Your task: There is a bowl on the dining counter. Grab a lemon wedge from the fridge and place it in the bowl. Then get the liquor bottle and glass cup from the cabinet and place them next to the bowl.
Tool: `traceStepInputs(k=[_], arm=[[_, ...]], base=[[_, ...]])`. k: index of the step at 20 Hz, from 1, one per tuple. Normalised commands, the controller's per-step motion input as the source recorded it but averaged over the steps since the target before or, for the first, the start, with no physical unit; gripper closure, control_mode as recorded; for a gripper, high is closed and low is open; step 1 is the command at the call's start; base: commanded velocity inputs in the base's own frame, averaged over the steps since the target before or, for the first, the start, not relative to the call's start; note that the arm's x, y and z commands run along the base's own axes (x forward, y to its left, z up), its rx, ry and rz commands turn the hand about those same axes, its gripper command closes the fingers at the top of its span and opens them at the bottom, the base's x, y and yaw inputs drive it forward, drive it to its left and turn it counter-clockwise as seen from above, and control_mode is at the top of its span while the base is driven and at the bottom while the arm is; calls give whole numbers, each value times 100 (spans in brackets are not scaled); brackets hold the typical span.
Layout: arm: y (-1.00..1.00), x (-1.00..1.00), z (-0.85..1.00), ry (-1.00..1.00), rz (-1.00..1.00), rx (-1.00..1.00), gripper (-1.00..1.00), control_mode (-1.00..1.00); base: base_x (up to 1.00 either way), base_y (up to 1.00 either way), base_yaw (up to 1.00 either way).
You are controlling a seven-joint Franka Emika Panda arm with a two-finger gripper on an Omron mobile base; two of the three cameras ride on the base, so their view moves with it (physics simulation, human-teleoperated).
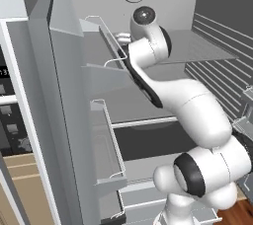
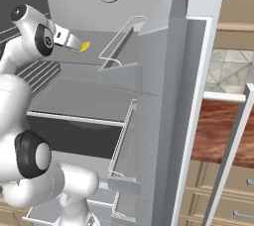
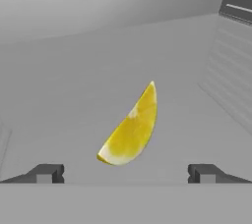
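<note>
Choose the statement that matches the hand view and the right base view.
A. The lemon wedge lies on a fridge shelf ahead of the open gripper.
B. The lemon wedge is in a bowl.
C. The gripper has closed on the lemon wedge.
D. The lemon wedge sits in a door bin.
A: the lemon wedge lies on the grey fridge shelf, ahead of the gripper, whose fingertips stand wide apart and clear of it.

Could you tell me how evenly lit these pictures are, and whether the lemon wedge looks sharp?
Hand view: lemon wedge bright, slightly soft-edged, on flat grey shelf, no clear shadow, between the open tool tips. Right base view: wedge small, partly hidden. Left base view: even, dull grey light, no glare.
</note>
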Motion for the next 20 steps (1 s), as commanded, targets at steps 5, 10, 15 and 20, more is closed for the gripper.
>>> traceStepInputs(k=[5, 10, 15, 20], arm=[[0, 45, -8, 10, -3, 0, -100, -100], [0, 40, -14, 7, -1, 0, -100, -100], [0, 3, -18, 1, -3, 0, -100, -100], [-8, -1, -8, -4, -8, 0, -100, -100]], base=[[0, 0, 0], [0, 0, 0], [0, 0, 0], [0, 0, 0]])
